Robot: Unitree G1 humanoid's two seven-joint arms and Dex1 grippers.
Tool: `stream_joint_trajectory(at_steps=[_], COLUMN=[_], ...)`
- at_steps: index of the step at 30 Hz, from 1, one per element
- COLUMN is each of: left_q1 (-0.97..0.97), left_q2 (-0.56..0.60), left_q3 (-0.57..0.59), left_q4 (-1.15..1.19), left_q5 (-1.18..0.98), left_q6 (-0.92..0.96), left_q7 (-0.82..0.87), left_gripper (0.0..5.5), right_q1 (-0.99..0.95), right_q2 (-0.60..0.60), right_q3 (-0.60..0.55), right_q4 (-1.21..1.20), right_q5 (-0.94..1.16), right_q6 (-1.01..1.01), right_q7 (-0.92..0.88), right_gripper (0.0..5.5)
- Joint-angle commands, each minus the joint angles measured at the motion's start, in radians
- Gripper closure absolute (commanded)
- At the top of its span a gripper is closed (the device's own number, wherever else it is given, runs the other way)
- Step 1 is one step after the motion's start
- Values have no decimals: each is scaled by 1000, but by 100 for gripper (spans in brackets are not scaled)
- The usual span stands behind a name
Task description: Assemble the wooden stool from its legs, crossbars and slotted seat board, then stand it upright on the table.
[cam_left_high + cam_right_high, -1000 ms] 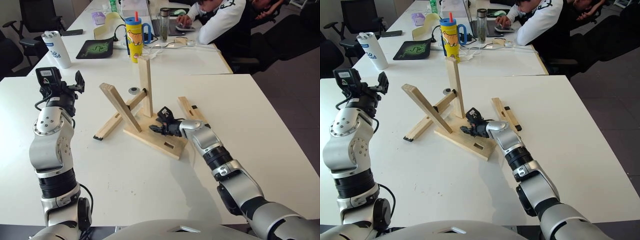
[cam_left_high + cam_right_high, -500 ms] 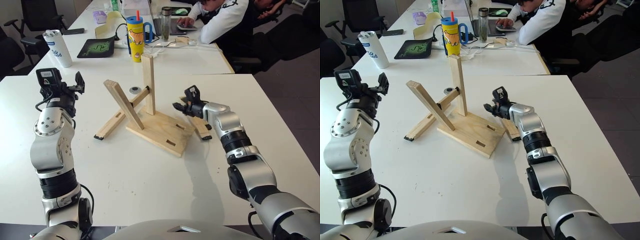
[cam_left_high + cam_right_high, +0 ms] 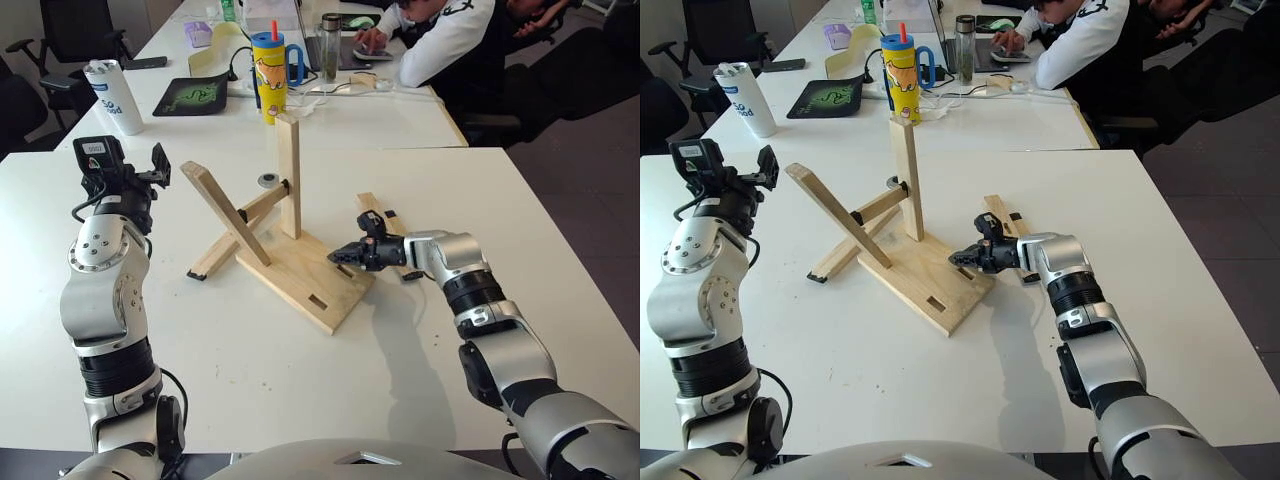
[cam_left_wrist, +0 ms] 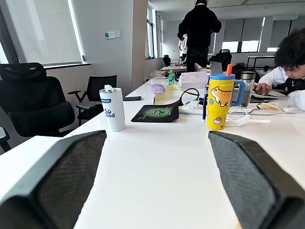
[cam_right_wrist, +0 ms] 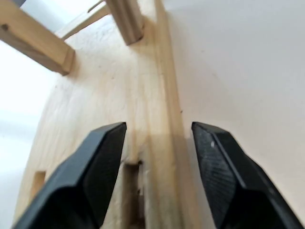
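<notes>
**Both grippers open, arms held apart**

The left arm is bent at the elbow with the forearm upright, and the left gripper is raised with its fingers spread wide. The right arm reaches forward and low. Its right gripper points toward the robot's left, fingers parted.

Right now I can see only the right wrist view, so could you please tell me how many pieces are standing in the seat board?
Observer: Two. One leg stands upright in the seat board, and a second leg leans away from it, with a bar crossing between them.
Operator: Thank you. Is there a spare piece nearby?
Observer: Yes, a loose leg lies flat on the table, just beyond the right tool.
Operator: And where is the other arm, please?
Observer: The left tool is held up to the left of the assembly, open and empty.
</notes>
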State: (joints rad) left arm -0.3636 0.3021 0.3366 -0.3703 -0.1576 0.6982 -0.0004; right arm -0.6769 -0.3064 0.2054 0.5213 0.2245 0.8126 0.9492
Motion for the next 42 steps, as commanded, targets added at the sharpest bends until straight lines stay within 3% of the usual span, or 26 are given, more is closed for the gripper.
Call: stream_joint_trajectory(at_steps=[1, 9, 12, 19, 25, 29, 34, 42], left_q1=[-4, -11, -20, -24, -26, -28, -28, -32], left_q2=[7, 12, 17, 22, 17, 16, 15, 13], left_q3=[3, 3, -2, -6, -12, -15, -16, -17], left_q4=[-7, -7, 5, 17, 19, 20, 19, 17], left_q5=[-4, -6, -6, -7, -5, -6, -8, -9], left_q6=[8, 12, 9, 4, 3, 2, 1, 1], left_q7=[0, -2, -9, -16, -12, -12, -12, -9], left_gripper=[153, 153, 153, 153, 153, 153, 153, 153], right_q1=[91, 214, 220, 141, 189, 175, 178, 190], right_q2=[-69, -200, -189, -134, -178, -163, -157, -151], right_q3=[97, 163, 156, 77, 251, 302, 338, 407], right_q4=[-150, -466, -519, -493, -449, -356, -305, -286], right_q5=[-7, 88, 114, 124, -60, -157, -216, -279], right_q6=[21, 67, 76, -65, -344, -451, -481, -350], right_q7=[92, 252, 242, 188, 210, 179, 168, 133], right_gripper=[294, 294, 294, 294, 294, 294, 294, 294])
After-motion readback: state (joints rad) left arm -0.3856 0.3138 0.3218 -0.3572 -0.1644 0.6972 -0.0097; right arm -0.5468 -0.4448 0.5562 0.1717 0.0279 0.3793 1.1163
